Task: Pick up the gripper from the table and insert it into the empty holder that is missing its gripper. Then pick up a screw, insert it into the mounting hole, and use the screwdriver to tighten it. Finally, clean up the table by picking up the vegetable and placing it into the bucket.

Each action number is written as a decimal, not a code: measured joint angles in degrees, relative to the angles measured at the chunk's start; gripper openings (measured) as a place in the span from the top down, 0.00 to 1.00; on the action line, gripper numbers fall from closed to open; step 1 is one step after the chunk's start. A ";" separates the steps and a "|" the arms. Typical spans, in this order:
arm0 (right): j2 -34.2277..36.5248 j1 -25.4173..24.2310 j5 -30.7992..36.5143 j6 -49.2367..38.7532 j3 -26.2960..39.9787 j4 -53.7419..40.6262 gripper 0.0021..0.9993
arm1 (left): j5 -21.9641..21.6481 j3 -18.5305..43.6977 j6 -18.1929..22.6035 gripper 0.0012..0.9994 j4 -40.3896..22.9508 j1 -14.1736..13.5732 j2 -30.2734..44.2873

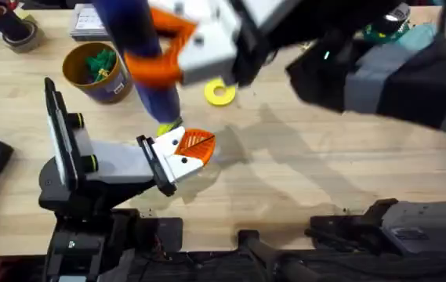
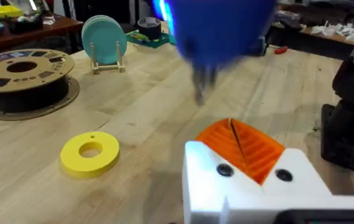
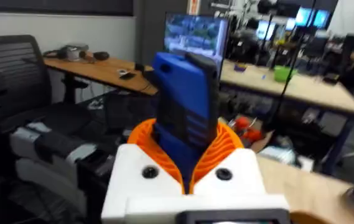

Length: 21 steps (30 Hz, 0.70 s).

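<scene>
Screwdriver (image 1: 146, 55) work looks to be the stage I'm in. My right gripper (image 3: 189, 165) has its orange fingers (image 3: 226, 144) clamped on the blue body of the tool, which hangs tip-down over the bench (image 1: 301, 180), raised close under the overhead camera. Its thin metal tip (image 2: 200, 87) hovers just above and beyond my left gripper (image 1: 191, 149), apart from it. That left gripper sits low near the bench; its orange ribbed pads (image 2: 242, 146) appear pressed together with only a dark seam between them, and I see nothing held there.

I can't tell from here whether the loose finger has been seated or the screw placed; neither holder nor screw is clear to me.

Cleanup is still ahead of me; the mustard-brown bucket (image 1: 97, 72) with its dark blue band stands toward the far left of the bench with green pieces (image 1: 97, 63) inside, though I can't say which vegetable. A yellow ring disc (image 1: 220, 93) lies nearby.
</scene>
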 joint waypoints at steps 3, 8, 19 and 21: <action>0.00 -1.17 -0.48 1.77 4.98 -0.26 0.98 | 0.00 0.00 0.00 0.99 0.00 0.00 0.00; -0.07 -1.50 -1.50 2.94 10.97 -5.60 0.98 | -0.01 0.00 0.00 0.99 0.00 0.00 0.00; -0.04 -6.77 -3.15 -1.50 13.80 -27.05 0.98 | 0.00 0.00 0.00 0.99 -0.02 0.00 0.00; -0.04 -9.78 -2.96 -5.11 15.71 -37.68 0.98 | -0.02 0.00 0.00 0.99 -0.01 0.00 0.00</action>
